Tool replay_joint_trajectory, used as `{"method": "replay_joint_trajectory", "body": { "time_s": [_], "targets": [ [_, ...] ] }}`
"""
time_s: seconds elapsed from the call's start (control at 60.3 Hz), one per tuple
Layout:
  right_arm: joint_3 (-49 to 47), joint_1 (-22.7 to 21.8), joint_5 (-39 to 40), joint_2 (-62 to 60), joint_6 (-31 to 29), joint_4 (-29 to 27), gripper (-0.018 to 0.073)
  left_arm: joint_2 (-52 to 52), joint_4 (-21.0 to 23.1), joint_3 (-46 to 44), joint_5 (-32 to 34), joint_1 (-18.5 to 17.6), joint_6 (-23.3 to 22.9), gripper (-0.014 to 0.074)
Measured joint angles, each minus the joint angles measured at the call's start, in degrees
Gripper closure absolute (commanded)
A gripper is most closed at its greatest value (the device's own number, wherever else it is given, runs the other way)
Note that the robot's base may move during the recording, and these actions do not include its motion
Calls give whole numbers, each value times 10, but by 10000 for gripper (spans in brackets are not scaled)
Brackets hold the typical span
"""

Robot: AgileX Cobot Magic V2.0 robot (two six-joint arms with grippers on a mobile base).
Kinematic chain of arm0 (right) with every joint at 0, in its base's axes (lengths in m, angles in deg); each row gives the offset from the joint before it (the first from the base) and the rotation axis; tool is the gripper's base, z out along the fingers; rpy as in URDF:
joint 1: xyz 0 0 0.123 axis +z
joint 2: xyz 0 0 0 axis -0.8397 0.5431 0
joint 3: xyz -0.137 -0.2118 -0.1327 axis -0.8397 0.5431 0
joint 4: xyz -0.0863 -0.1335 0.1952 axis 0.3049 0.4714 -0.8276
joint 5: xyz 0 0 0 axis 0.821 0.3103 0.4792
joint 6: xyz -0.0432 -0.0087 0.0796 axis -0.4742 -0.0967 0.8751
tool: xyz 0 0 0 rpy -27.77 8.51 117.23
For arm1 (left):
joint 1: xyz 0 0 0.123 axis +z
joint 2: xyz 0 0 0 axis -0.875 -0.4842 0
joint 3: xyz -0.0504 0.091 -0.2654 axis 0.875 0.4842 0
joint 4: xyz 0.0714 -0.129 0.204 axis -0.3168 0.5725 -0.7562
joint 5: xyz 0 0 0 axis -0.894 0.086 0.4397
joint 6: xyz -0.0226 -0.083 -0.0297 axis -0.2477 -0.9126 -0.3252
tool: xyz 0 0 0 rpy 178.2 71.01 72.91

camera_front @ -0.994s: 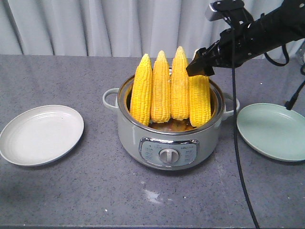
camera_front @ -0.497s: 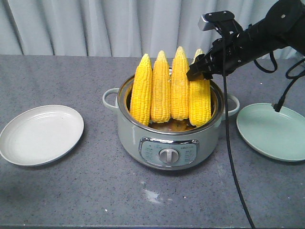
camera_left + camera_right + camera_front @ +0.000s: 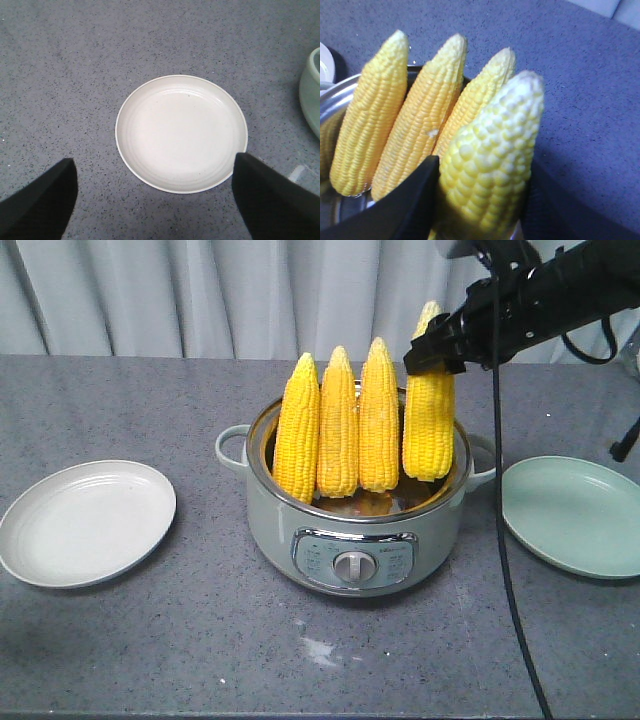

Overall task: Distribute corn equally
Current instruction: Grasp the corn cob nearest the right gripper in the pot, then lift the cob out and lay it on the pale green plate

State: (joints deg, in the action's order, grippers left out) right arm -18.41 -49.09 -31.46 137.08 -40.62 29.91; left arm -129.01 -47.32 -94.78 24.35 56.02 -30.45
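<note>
My right gripper is shut on the upper part of one corn cob, which hangs upright, its base at about rim height over the right side of the pot. In the right wrist view the same cob fills the gap of the right gripper between two black fingers. Three more cobs stand upright in the pot. My left gripper is open with nothing in it, hovering above the white plate.
The white plate lies left of the pot and a pale green plate lies right of it, both bare. A black cable hangs from the right arm down past the pot's right handle. Grey curtains close off the back.
The right gripper has risen with the rightmost cob, lifting it from among the others until its tip stands well above them. The other three cobs have stayed put.
</note>
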Motion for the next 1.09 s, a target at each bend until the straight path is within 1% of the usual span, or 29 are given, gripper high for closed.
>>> {"method": "replay_joint_trajectory", "body": {
  "time_s": [0.099,0.133,0.215,0.315,0.414,0.563,0.713,0.878,1.094],
  "targets": [
    [-26,-11,-32,-23,42,11,494,-1,0,0,-1,0,0,4],
    [-43,-22,-51,-28,57,11,491,-1,0,0,-1,0,0,4],
    [-90,-61,-103,-30,82,10,486,-1,0,0,-5,0,0,4],
    [-140,-112,-155,-21,98,7,481,-1,0,0,-5,0,0,4],
    [-155,-160,-165,-6,112,0,478,-1,0,0,-5,0,0,4],
    [-147,-207,-166,25,129,5,475,-1,0,0,-6,0,0,4],
    [-80,-224,-165,42,131,31,470,-1,0,0,-6,0,0,4],
    [-15,-229,-164,63,131,41,463,-1,-1,0,-6,0,0,4],
    [3,-229,-162,102,138,56,449,-1,-1,0,-10,0,0,4]
  ]
}}
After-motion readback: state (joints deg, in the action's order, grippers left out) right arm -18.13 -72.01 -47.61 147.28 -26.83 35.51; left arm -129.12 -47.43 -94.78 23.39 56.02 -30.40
